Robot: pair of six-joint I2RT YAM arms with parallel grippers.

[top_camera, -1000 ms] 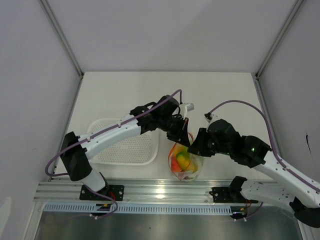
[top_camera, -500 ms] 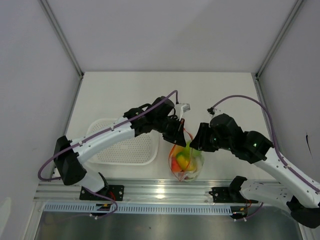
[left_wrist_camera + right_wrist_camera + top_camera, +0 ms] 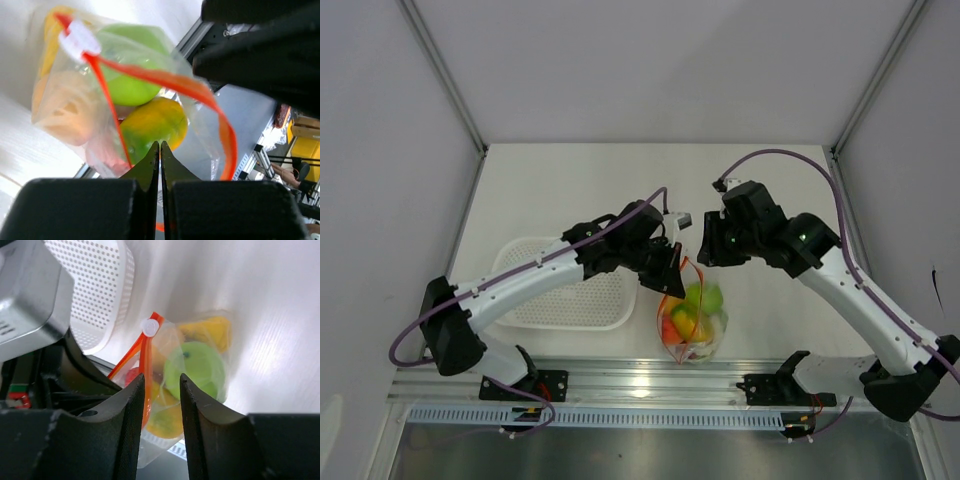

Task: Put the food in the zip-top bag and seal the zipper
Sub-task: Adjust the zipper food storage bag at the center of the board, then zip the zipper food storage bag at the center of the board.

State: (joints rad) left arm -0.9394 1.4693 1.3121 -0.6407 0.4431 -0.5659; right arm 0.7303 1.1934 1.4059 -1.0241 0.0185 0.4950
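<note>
1. White slotted basket (image 3: 565, 285): sitting on the worktop (image 3: 570, 190) at the left, just beside the bag; the left arm is crossing above it.
2. Left gripper (image 3: 160, 145): reaching to the bag's mouth. Its jaws are pressing together, and a sliver of orange is showing between them low in the wrist view, so they are pinching the zipper.
3. Zip-top bag (image 3: 692, 320): standing near the front edge of the worktop, between the two arms, its mouth gaping upward.
4. Zipper (image 3: 150, 75): a red-orange strip running in two separated lines from a white slider tab (image 3: 149, 327).
5. Food: lying inside the bag. A green fruit (image 3: 192, 367) is sitting uppermost, with orange (image 3: 152, 122) and yellow (image 3: 212, 330) pieces around it.
6. Right gripper (image 3: 161, 382): hovering above and behind the bag, apart from it. Its jaws are standing slightly spread, gripping nothing.
</note>
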